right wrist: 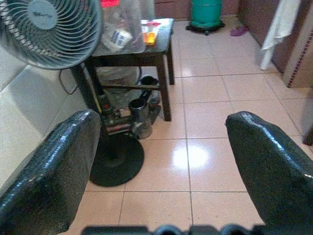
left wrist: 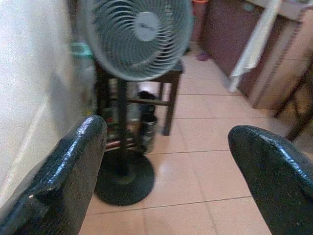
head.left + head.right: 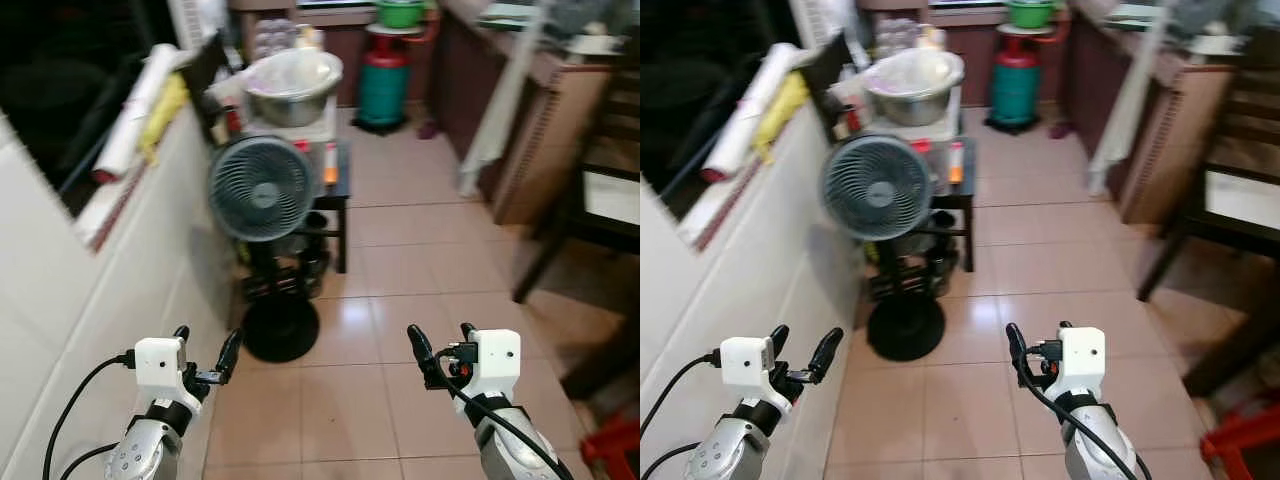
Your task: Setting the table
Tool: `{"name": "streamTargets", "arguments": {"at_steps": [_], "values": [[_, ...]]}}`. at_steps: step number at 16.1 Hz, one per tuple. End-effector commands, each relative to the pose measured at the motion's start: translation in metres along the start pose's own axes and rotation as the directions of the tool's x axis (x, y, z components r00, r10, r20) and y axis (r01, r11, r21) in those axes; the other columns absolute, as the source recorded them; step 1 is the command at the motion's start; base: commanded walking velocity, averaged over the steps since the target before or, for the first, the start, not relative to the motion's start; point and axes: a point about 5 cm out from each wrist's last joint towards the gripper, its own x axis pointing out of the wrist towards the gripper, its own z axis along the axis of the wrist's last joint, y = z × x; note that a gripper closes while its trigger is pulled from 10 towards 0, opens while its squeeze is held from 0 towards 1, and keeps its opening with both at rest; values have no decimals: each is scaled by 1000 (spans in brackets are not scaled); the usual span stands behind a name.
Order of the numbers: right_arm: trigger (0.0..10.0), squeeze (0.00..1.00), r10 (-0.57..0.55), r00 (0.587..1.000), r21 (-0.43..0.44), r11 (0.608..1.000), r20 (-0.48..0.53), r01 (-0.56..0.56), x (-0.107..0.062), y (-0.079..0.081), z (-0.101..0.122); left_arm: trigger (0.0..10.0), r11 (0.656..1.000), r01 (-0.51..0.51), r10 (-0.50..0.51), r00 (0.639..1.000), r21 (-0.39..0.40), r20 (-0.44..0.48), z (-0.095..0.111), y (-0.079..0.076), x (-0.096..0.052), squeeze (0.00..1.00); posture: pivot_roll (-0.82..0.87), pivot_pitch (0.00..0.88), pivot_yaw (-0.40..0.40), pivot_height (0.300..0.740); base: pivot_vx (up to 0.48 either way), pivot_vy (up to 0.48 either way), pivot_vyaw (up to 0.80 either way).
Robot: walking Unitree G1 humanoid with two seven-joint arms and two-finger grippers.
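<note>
Nearest to me, both arms are up at carry height over the tiled floor. Left end effector has its fingers spread with nothing between them; right end effector is the same, spread and empty. I read that as a travel posture: hands free, ready for a pickup I haven't reached.

The floor is glossy square tile, pinkish, throwing back a bright glare in the right wrist view. On my left runs a pale wall, smooth and matte.

Just ahead stands a pedestal fan, a round grey wire cage on a black pole with a flat disc base. It sits hard against the wall, probably to keep the walkway open.

Right behind it is a small dark wooden surface on thin legs, with jars and bottles tucked on the rack beneath and an orange bottle on top. Above that, a big steel bowl, shiny and wrapped in clear plastic.

Further back, a green gas cylinder stands on the floor in front of a counter. On my right, part of a dark wooden chair.

Tableware for setting the table? I can't pick out plates or cutlery from here; the bowl is the nearest candidate, and that's only my guess.
</note>
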Motion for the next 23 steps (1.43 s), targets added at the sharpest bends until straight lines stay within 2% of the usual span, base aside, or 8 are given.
{"name": "streamTargets", "arguments": {"at_steps": [1, 5, 11, 23], "values": [[10000, 0, 2, 1000, -2, 1000, 12, -2, 0, 2, 4, 10000, 1000, 18, -18, 1000, 8, 11, 5, -1, 2, 0, -2, 0, 41, 740, 0, 0, -800], [10000, 0, 8, 1000, -5, 1000, 6, -8, 0, 2, 3, 10000, 999, 32, -32, 999, 7, 5, 3, -5, 3, 0, -9, 0, 42, 740, 83, 0, -800], [10000, 0, 12, 1000, -5, 1000, 2, -12, 2, 4, 3, 10000, 997, 78, -77, 997, 5, -7, 2, -10, 5, 0, -9, 0, 44, 740, 271, 0, -800], [10000, 0, 23, 1000, -19, 1000, 6, -23, 6, 6, 7, 10000, 995, 99, -99, 995, 7, -21, -2, -14, 7, 0, -9, 0, 33, 740, 273, 0, -800]]}}
